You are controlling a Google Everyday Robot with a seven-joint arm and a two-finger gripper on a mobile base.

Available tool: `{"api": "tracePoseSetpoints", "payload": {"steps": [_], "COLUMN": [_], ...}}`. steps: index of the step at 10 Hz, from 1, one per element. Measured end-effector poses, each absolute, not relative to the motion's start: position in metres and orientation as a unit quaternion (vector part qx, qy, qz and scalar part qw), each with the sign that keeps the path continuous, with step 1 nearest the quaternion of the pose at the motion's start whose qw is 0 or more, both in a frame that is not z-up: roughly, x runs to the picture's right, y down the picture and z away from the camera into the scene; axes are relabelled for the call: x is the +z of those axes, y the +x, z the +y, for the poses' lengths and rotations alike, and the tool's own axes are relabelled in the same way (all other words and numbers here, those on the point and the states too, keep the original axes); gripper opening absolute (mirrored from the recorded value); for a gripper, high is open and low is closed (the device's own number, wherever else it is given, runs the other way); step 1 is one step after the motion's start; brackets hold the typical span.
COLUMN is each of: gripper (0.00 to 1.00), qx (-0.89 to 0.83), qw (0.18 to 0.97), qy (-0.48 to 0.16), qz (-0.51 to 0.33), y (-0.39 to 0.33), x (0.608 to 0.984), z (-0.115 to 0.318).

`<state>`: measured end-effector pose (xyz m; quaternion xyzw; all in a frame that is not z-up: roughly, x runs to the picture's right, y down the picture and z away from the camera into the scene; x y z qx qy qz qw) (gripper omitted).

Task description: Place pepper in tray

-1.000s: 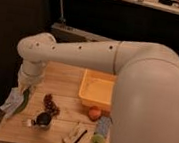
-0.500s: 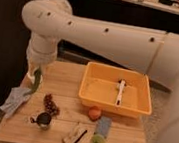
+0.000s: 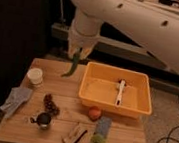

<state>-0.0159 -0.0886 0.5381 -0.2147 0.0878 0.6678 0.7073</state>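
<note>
Up front on the table (image 3: 123, 142) sit the green-bottomed cylinder (image 3: 99, 135) and the orange fruit (image 3: 94, 113), both tight to the tray (image 3: 114, 106). Behind them my gripper (image 3: 78, 53) is clamped on the pepper (image 3: 72, 66), dangling just left of the tray's wall. Worry: it's pinched only at the top, so a swing could clip the rim and drop it outside, near the white cup (image 3: 35, 75).

Gripper (image 3: 79, 52) hangs above the table (image 3: 128, 142), just left of the tray (image 3: 89, 102), the pepper (image 3: 72, 66) dangling from it; 1 cup (image 3: 35, 76) sits further left.
</note>
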Motion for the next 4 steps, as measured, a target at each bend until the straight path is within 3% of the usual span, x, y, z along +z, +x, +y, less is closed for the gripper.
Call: {"api": "tracePoseSetpoints", "payload": {"steps": [4], "gripper": [0.0], "qx": [0.738], "qw": [0.645], "qy": [-0.157], "qz": [0.122], "y": [0.097], "x": [0.544], "z": [-0.107]}}
